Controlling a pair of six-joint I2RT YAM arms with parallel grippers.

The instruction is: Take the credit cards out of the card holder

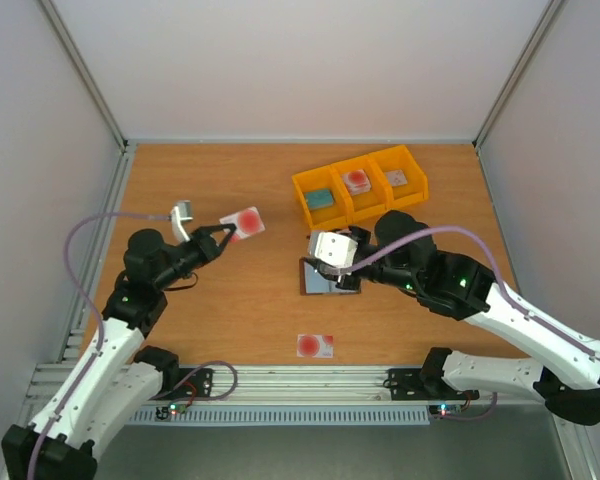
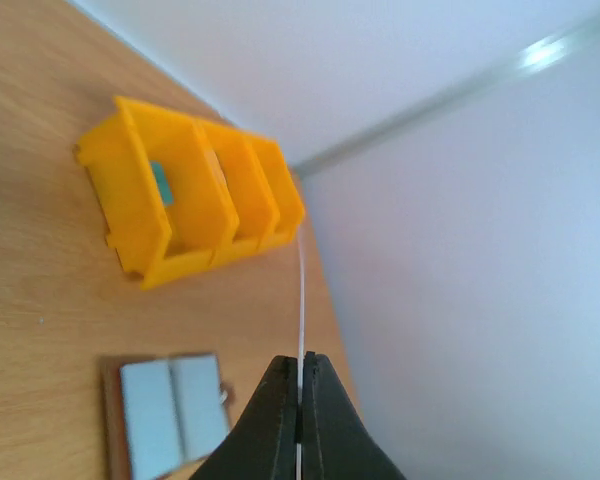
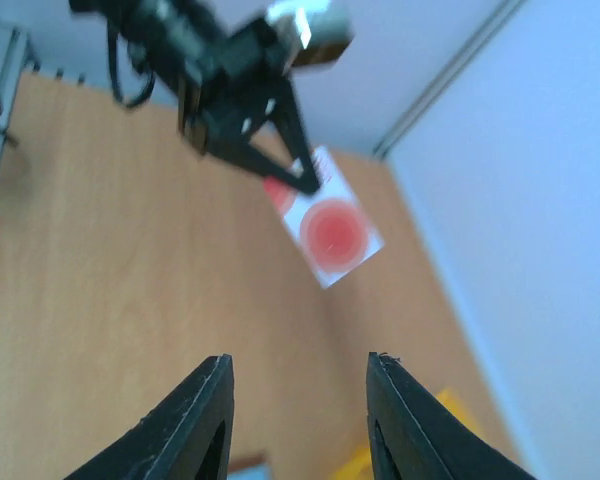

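My left gripper (image 1: pixel 229 232) is shut on the edge of a whitish credit card with a red round spot (image 1: pixel 246 222), held above the table's left half. In the left wrist view that card (image 2: pixel 301 290) shows edge-on as a thin white line pinched between the black fingers (image 2: pixel 280 420). The brown card holder (image 1: pixel 330 283) lies open on the table, its grey-blue lining (image 2: pixel 170 410) up. My right gripper (image 1: pixel 316 258) hovers over it, open and empty (image 3: pixel 300 365), facing the held card (image 3: pixel 332 232). Another spotted card (image 1: pixel 315 345) lies flat near the front edge.
A yellow three-part bin (image 1: pixel 310 183) stands at the back right, holding a teal item (image 1: pixel 321 198), a red-spotted card (image 1: pixel 357 181) and a grey item (image 1: pixel 397 178). White walls enclose the wooden table (image 1: pixel 220 180).
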